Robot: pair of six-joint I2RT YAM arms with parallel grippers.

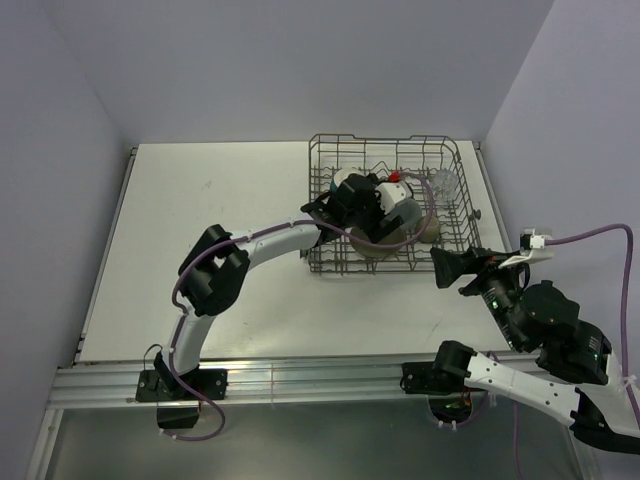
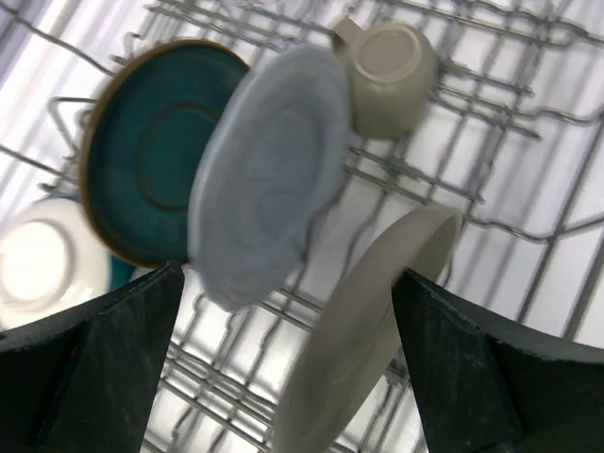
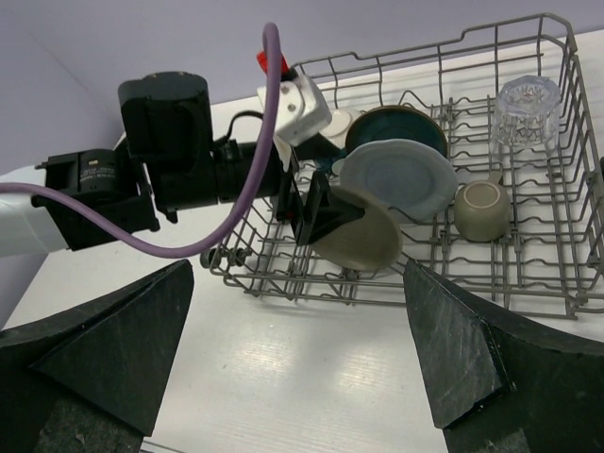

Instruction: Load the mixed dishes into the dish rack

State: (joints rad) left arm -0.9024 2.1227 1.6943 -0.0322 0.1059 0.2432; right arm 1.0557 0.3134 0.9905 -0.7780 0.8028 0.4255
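- On the top camera I see the rectangular grey metal wire dish rack standing on the white tabletop, toward the far right.
- The left arm reaches into the rack from its left side, and the left gripper sits over the dishes in the middle. I cannot read its jaws from up here.
- The clear drinking glass stands in the rack's far right corner.
- The right gripper hangs over the tabletop just beside the rack's near right corner, outside the wires.
- On the left wrist camera the jaws are spread wide and pinch nothing.
- The round grey-beige plate stands tilted on edge between them, nearer the right finger. I cannot tell whether it touches.
- Beyond it the round pale blue plate overlaps the round dark teal plate, both on edge.
- The cream-inside teal-outside bowl shows at the left, and the small grey-brown mug lies farther back.
- On the right wrist camera the right jaws are spread apart with only bare tabletop between them, short of the rack's near side.
- From here the three plates line up on edge, with the mug to their right and the glass in the far corner.
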